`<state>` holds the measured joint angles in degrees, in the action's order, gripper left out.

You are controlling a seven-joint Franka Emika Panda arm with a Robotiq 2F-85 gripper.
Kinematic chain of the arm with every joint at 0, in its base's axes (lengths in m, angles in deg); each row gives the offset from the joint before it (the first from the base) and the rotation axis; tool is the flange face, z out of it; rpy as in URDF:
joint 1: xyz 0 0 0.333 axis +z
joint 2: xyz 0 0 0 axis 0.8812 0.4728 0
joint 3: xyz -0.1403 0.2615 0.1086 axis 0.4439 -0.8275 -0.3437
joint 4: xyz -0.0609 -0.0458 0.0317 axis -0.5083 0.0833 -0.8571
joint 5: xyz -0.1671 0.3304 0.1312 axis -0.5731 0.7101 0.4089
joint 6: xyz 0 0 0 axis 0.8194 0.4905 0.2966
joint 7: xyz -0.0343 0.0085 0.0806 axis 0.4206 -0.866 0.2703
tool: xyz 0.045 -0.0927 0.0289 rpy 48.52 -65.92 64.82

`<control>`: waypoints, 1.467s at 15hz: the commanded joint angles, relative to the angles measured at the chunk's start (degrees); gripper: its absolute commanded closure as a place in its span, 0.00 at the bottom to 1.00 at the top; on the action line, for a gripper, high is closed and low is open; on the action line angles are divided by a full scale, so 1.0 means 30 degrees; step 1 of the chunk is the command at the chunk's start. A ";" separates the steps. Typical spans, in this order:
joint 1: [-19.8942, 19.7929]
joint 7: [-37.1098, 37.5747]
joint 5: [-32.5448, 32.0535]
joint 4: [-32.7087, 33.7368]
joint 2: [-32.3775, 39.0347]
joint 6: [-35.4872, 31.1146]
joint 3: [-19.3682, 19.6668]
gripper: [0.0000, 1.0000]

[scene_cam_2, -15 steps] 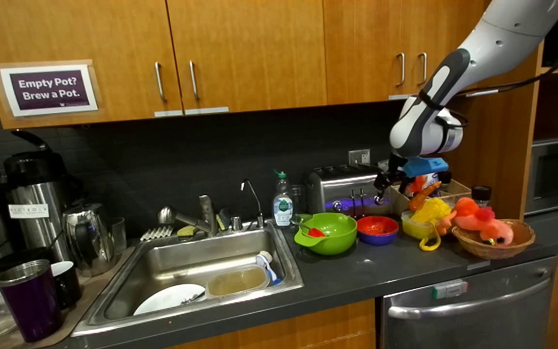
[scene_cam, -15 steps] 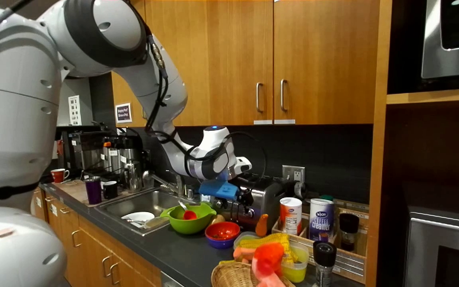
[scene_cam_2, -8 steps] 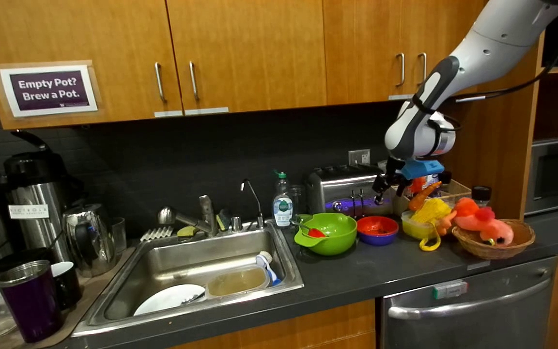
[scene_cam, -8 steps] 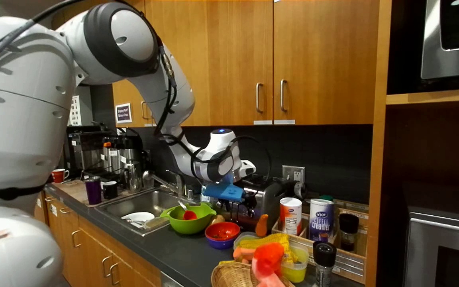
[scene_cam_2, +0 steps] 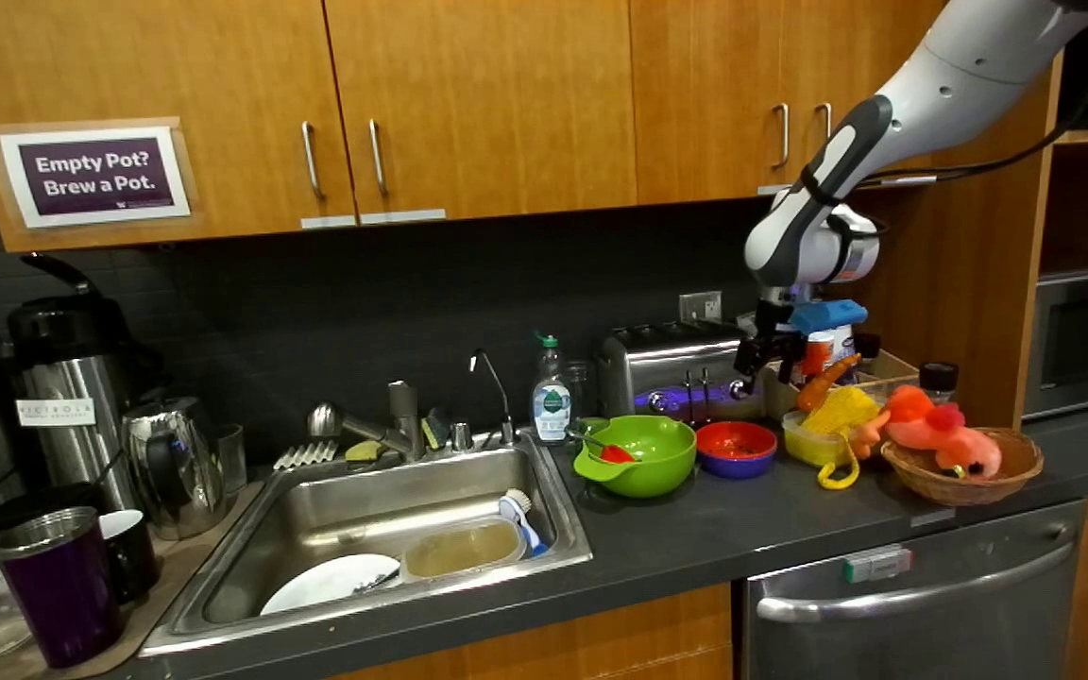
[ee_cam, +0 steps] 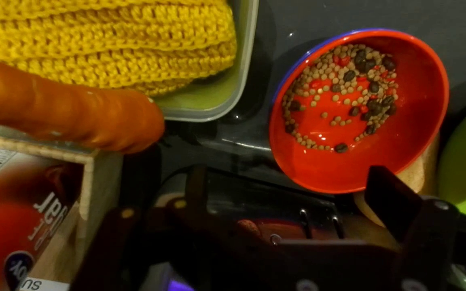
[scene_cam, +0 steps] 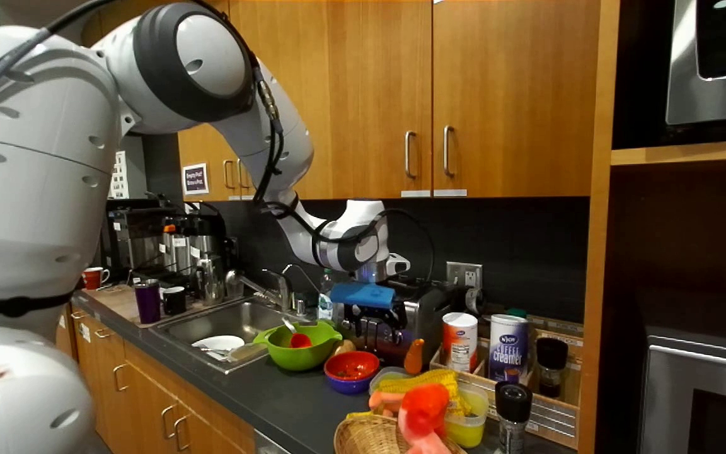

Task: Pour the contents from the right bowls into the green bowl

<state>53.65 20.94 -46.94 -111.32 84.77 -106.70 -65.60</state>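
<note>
— Straightened from its tilt of half a second ago, my wrist (scene_cam: 366,217) now hangs nearer upright, pointing my pincer (ee_cam: 289,182) more squarely at the counter (scene_cam_2: 676,529); the bowls stay where they were.

— Which bowls, and where?

— On the counter, the red bowl (ee_cam: 419,105) sits nested in the blue bowl (scene_cam_2: 736,467); just beside them, toward the sink (scene_cam_2: 346,524), stands the green bowl (scene_cam_2: 643,477).

— What does each camera add?

— My wrist view, looking down, shows the load in detail: tan pellets (ee_cam: 326,66) and dark bean-like bits (ee_cam: 373,107) across the red bowl's floor, mere specks from afar. Nearby, it picks out the stitches of yellow knitwork (ee_cam: 136,44) in a plastic tub (ee_cam: 212,99). It catches only a side of the green bowl and a thin crescent of the blue bowl. Both exterior views add a red spoon (scene_cam_2: 617,454) resting in the green bowl, and a pink toy (scene_cam_2: 943,442) in the wicker basket (scene_cam_2: 964,491).

— And the pincer?

— Released, its fingers (ee_cam: 392,198) spread wide with only air between them. In both exterior views it hangs higher than the red bowl and apart from it, though seen from the wrist a finger crosses the bowl's rim. It also overlaps the toaster (scene_cam_2: 676,364) in both exterior views; how near the two are, I cannot tell.
</note>
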 commanded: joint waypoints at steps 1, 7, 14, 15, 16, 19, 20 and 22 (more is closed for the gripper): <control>0.0103 -0.0095 0.0021 0.0158 -0.0008 0.0361 0.0093 0.00; 0.0099 -0.0261 0.0021 0.0339 -0.0005 0.0620 0.0090 0.00; 0.0075 -0.0261 0.0290 0.0416 -0.0089 0.1643 -0.0009 0.00; 0.0102 -0.0227 0.0288 0.0362 -0.0129 0.1909 -0.0012 0.00; 0.0096 -0.0333 0.0405 0.0271 -0.0139 0.1953 -0.0068 0.00; 0.0116 -0.0429 0.0722 0.0150 0.0052 0.1516 -0.0195 0.00; 0.0111 -0.0502 0.0957 0.0117 0.0149 0.1232 -0.0277 0.00; 0.0055 -0.0671 0.1544 0.0208 0.0483 0.0797 -0.0473 0.00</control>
<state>53.90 20.14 -45.11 -110.77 85.13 -102.29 -66.17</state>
